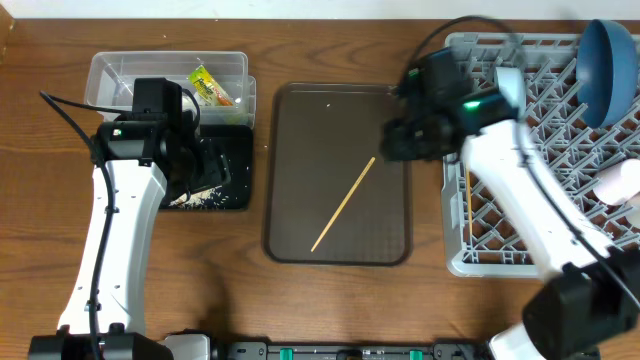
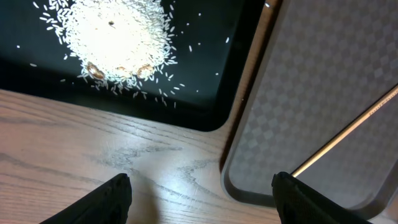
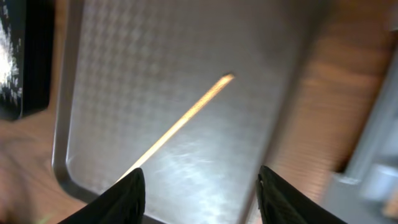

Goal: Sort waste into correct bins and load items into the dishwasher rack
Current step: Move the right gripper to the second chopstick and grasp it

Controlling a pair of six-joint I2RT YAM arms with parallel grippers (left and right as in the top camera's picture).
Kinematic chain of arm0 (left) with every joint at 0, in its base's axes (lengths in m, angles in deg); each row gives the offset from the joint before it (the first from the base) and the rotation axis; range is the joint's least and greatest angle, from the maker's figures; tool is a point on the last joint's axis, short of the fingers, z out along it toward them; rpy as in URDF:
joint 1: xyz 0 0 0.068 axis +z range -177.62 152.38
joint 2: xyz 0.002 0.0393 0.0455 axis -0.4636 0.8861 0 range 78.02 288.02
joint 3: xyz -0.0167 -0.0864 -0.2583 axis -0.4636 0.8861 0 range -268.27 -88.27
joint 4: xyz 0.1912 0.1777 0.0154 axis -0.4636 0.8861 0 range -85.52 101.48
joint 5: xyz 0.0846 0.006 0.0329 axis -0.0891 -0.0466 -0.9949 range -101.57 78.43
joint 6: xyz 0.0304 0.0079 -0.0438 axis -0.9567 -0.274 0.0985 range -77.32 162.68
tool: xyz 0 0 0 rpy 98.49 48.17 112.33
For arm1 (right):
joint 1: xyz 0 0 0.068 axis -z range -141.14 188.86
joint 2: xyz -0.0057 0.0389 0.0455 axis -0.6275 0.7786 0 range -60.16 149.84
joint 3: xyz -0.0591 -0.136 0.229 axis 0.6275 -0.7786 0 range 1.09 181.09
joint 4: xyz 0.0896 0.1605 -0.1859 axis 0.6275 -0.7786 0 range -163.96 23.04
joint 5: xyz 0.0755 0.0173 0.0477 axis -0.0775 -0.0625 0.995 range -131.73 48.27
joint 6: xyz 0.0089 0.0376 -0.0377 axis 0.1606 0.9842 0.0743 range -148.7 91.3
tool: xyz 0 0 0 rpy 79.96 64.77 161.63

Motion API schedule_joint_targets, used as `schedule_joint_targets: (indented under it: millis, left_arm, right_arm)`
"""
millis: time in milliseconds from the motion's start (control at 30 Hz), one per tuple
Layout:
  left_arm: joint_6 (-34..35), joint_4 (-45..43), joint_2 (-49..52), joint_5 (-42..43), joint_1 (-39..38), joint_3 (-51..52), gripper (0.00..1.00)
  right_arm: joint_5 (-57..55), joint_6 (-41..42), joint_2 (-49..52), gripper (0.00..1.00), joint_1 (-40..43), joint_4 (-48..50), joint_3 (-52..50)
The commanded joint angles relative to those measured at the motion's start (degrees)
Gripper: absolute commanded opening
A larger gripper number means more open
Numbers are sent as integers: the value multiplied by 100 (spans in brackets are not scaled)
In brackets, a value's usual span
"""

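Note:
One wooden chopstick (image 1: 344, 203) lies slanted on the brown serving tray (image 1: 290, 240); it also shows in the right wrist view (image 3: 180, 121) and the left wrist view (image 2: 348, 134). My right gripper (image 1: 400, 140) is open and empty over the tray's right edge. My left gripper (image 1: 195, 165) is open and empty over the black tray (image 1: 235, 195), which holds rice (image 2: 115, 37). The clear tub (image 1: 110, 75) holds the yellow-green wrapper (image 1: 210, 87). The grey rack (image 1: 480, 255) at the right holds the dark-blue plate (image 1: 608, 70), a white cup (image 1: 620, 182) and another chopstick (image 1: 467, 205).
Bare wooden table (image 2: 93, 155) lies in front of the black tray. The serving tray (image 3: 186, 50) sits between the black tray and the rack. The right arm (image 1: 520, 200) stretches across the rack's left side.

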Motion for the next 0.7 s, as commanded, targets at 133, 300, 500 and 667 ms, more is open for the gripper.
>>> schedule_joint_targets:
  millis: [133, 300, 500, 667]
  left_arm:
    - [-11, -2, -37, -48, 22, -61, 75]
    - [-9, 0, -37, -48, 22, -61, 75]
    - [-11, -2, -37, -48, 22, -61, 75]
    - [-11, -2, -37, -48, 22, -61, 75]
  right_arm:
    - [-507, 1587, 970, 59, -1038, 310, -79]
    - [-831, 2413, 1563, 58, -1421, 280, -79]
    - [-994, 2682, 2052, 57, -1550, 286, -81]
    - [-1038, 2704, 2312, 55, -1550, 284, -81]
